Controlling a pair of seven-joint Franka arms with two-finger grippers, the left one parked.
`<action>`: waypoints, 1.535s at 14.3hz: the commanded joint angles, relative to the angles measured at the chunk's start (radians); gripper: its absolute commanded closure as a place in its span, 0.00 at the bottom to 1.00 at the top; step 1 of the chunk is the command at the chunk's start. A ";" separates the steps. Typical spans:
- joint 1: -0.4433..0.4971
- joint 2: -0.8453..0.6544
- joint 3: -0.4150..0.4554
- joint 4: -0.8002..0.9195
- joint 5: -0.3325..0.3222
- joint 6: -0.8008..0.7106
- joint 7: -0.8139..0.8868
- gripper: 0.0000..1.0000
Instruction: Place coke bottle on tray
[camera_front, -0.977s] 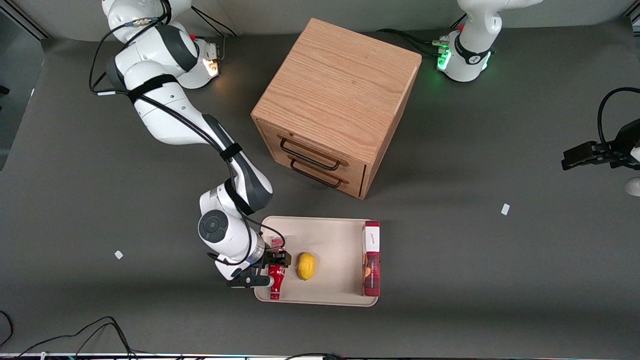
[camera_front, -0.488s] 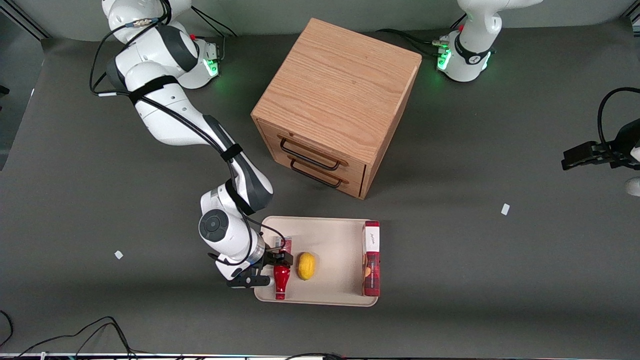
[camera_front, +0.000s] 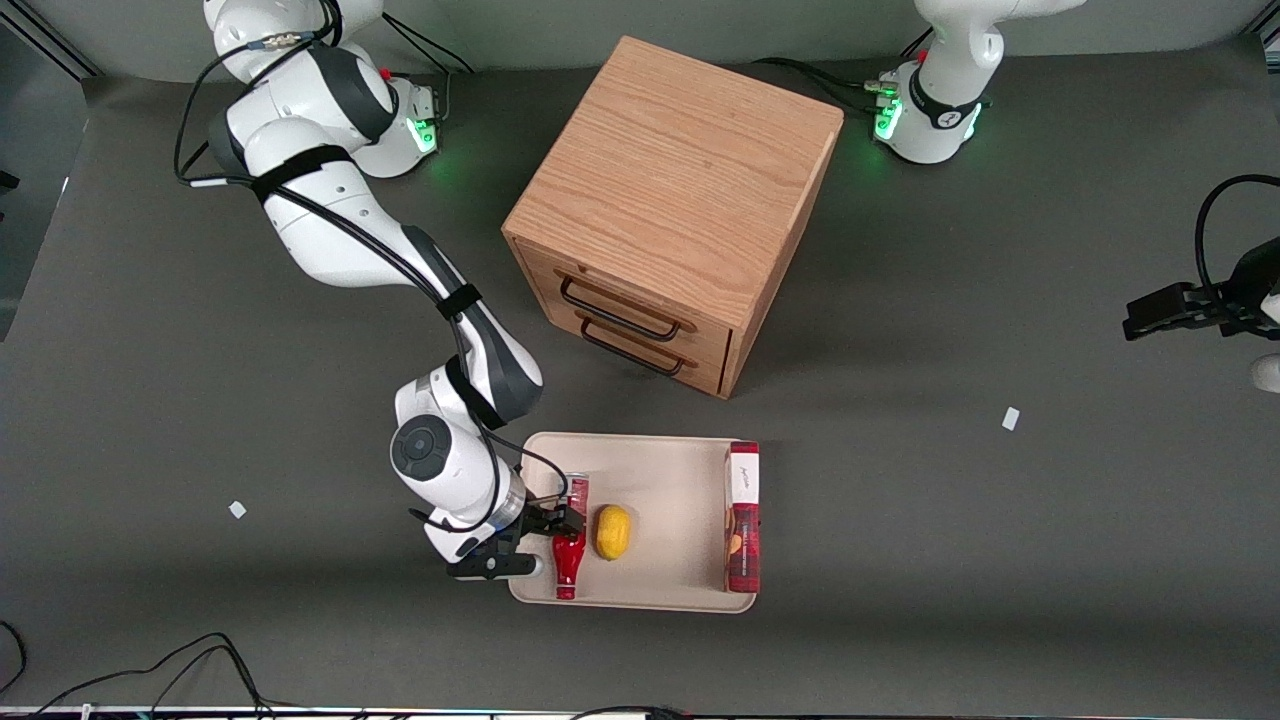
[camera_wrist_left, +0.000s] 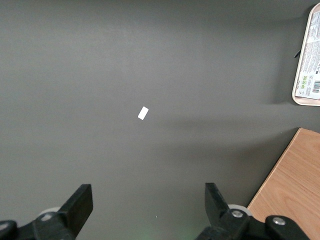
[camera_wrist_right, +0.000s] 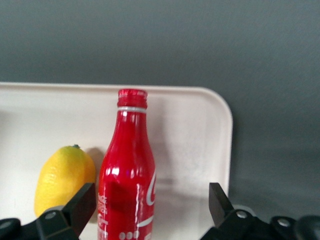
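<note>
Your desk (camera_front: 1000, 560) holds one cream tray (camera_front: 660, 462), and on that tray lie three things: one coke bottle (camera_front: 570, 545), one yellow lemon (camera_front: 613, 531) and one long red box (camera_front: 743, 520) with a white end. One wooden cabinet (camera_front: 672, 205) with two drawers stands farther from the front camera than the tray. Two small white scraps lie on the desk, one (camera_front: 1011, 418) toward the parked arm's end and one (camera_front: 237, 509) toward the working arm's.

The front view alone shows you the whole layout, including the cabinet, the box and both scraps. The right wrist view alone shows you the bottle (camera_wrist_right: 129, 175) up close: it lies flat on the tray (camera_wrist_right: 200, 140) near a rounded corner, cap pointing toward the tray's rim, white script on its side, with the lemon (camera_wrist_right: 62, 177) just beside it. The left wrist view shows you one scrap (camera_wrist_left: 143, 113), a corner of the tray (camera_wrist_left: 305, 100) and an edge of the cabinet (camera_wrist_left: 292, 180).

The claw (camera_wrist_right: 150, 212) sits over the bottle's lower body with its fingers (camera_wrist_right: 80, 205) spread wide on either side. It grips nothing, and the bottle rests on the tray.
</note>
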 joint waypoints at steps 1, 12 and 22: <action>-0.036 -0.146 -0.003 -0.156 -0.022 -0.003 -0.018 0.00; -0.207 -0.715 -0.007 -0.769 -0.005 -0.029 -0.058 0.00; -0.197 -1.194 -0.178 -0.966 0.145 -0.455 -0.269 0.00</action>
